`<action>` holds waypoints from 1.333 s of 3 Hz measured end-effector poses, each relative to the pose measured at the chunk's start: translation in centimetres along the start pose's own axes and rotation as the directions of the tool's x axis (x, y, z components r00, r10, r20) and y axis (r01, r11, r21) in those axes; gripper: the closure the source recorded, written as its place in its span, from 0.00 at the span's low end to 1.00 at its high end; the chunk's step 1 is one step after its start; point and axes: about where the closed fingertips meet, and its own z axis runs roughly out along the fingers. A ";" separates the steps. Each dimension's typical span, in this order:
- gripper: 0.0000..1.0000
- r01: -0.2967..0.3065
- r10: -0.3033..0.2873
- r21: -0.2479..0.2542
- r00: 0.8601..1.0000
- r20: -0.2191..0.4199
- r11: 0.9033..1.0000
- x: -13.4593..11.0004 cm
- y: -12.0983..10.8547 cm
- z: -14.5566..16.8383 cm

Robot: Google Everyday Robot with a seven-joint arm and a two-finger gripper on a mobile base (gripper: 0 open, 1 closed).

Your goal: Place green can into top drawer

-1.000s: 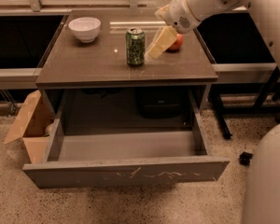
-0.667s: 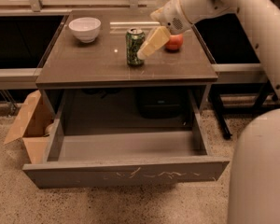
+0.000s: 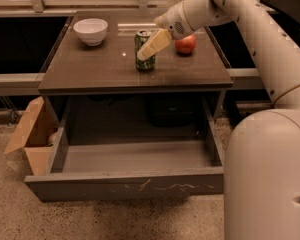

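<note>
The green can [image 3: 147,64] stands upright on the brown table top [image 3: 100,69], near the middle and towards the front. My gripper [image 3: 149,48] reaches in from the upper right, angled down to the left, and overlaps the can's upper right side in the camera view. The top drawer [image 3: 125,185] is pulled wide open below the table. Its grey front panel carries pale scratches, and a black object shows inside it, at the back right.
A white bowl [image 3: 91,30] sits at the table's back left. A red apple [image 3: 186,44] lies just right of the can, behind my arm. An open cardboard box [image 3: 29,136] stands on the floor left of the drawer. My white body [image 3: 270,174] fills the lower right.
My gripper has moved left and a little down, from beside the apple to the can, and now overlaps it. The can, bowl, apple and drawer have not moved.
</note>
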 end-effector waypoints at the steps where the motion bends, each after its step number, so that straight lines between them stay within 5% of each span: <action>1: 0.14 -0.024 0.024 -0.007 1.000 0.009 1.000 0.4 -0.9 1.5; 3: 0.61 -0.033 0.034 -0.034 0.999 0.038 0.999 0.3 -1.4 2.9; 4: 0.84 0.037 -0.031 -0.064 0.996 0.084 0.997 -1.7 0.5 1.6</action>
